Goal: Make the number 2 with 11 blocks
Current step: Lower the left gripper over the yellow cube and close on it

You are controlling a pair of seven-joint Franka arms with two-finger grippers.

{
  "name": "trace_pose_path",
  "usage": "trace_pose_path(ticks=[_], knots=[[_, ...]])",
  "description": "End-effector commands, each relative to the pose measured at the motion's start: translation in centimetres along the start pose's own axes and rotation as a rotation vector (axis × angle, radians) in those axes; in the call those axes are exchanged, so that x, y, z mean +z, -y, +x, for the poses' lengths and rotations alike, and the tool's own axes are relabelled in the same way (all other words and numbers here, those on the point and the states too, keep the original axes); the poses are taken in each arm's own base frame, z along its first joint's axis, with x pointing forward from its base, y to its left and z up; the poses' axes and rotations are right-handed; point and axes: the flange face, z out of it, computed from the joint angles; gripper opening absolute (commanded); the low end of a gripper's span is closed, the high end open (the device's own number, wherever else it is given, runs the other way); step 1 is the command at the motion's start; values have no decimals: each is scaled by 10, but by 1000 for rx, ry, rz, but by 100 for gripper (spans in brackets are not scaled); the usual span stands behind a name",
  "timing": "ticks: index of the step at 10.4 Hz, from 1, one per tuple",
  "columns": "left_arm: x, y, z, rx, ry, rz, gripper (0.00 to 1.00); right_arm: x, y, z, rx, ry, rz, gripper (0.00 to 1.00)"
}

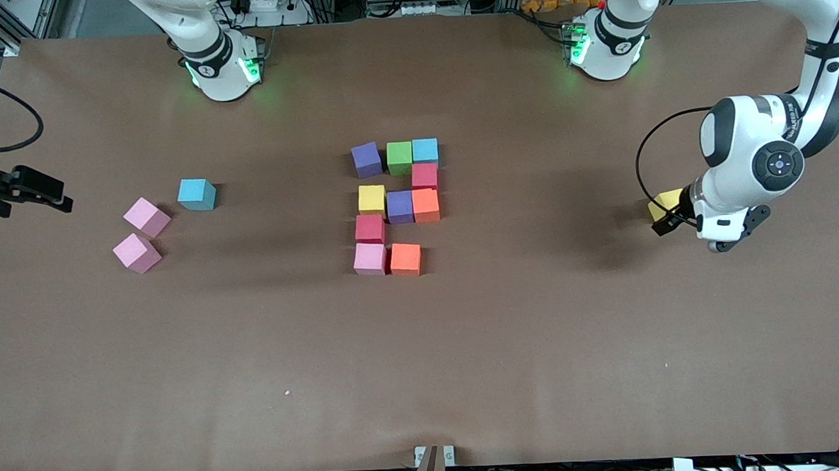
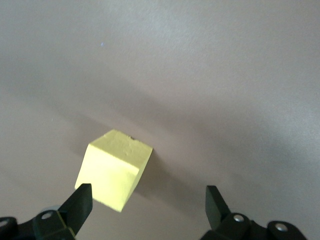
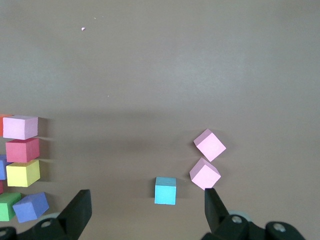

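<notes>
Ten blocks sit packed together mid-table: purple (image 1: 367, 160), green (image 1: 399, 158) and light blue (image 1: 425, 151) in the farthest row, down to pink (image 1: 369, 259) and orange (image 1: 406, 259) in the nearest. A yellow block (image 1: 666, 204) lies on the table at the left arm's end. My left gripper (image 1: 663, 223) is open just over it. In the left wrist view the yellow block (image 2: 114, 169) sits by one fingertip (image 2: 80, 200), not gripped. My right gripper (image 1: 60, 198) hangs open and empty at the right arm's end.
A loose light blue block (image 1: 197, 194) and two loose pink blocks (image 1: 147, 217) (image 1: 136, 253) lie toward the right arm's end. In the right wrist view they show as light blue (image 3: 165, 190) and pink (image 3: 209, 145).
</notes>
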Motion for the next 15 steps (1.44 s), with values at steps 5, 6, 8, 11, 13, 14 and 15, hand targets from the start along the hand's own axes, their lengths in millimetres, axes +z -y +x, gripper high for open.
trace_pose_path(ticks=[5, 6, 8, 11, 13, 14, 15], knots=[[42, 28, 17, 244, -4, 51, 100, -8, 3, -5, 2, -4, -19, 100], [51, 27, 16, 249, 7, 53, 100, -7, 3, -5, 2, -3, -19, 100], [66, 33, 18, 245, 34, 59, 100, -7, 4, -5, 1, -3, -19, 100], [76, 35, 8, 251, 58, 68, 100, -7, 4, -5, 1, -1, -19, 100], [76, 38, 5, 250, 61, 70, 100, -7, 4, -5, 1, -1, -19, 100], [74, 37, 4, 252, 58, 69, 100, -7, 4, -5, 1, -1, -19, 100], [72, 38, 3, 249, 55, 68, 100, -7, 4, -5, 1, -1, -19, 100]])
